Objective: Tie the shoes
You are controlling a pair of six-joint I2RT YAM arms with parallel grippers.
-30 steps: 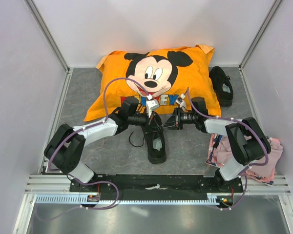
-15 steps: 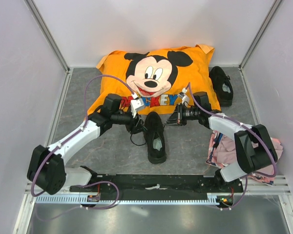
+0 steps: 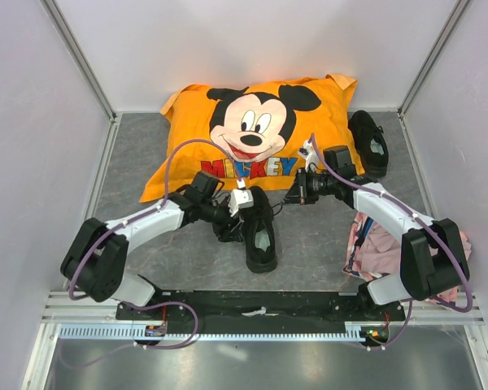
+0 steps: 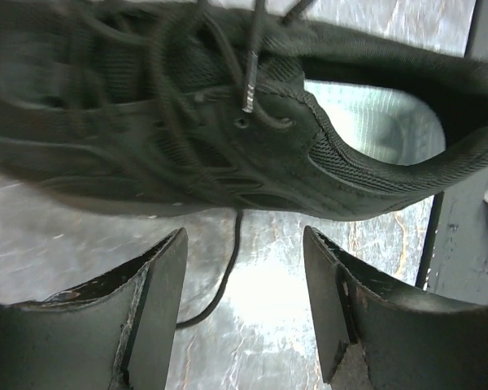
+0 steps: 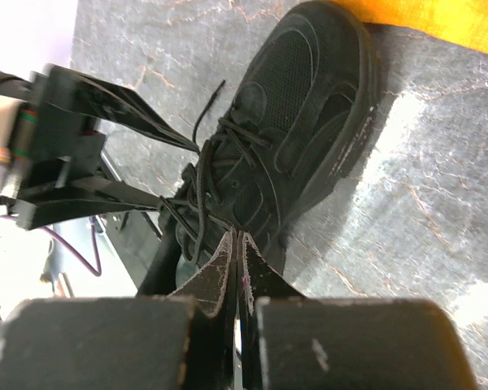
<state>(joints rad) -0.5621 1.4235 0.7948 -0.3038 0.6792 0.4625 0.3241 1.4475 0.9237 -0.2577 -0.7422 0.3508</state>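
The near shoe (image 3: 260,229) lies centred on the table (image 3: 134,162), laces (image 5: 211,175) loose, the second shoe (image 3: 368,142) far right; the left jaws stand open and empty at the near shoe's flank, presumably to take a lace, the right jaws closed to the right of that shoe, contents indeterminate.

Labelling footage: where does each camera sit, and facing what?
Top external: above and behind the bases, looking down on both arms, pillow, near shoe, far shoe.
Left wrist: on the left gripper, facing the near shoe's side; open fingers below.
Right wrist: on the right gripper, facing that shoe's laces; shut fingers below.
Shared: near shoe.
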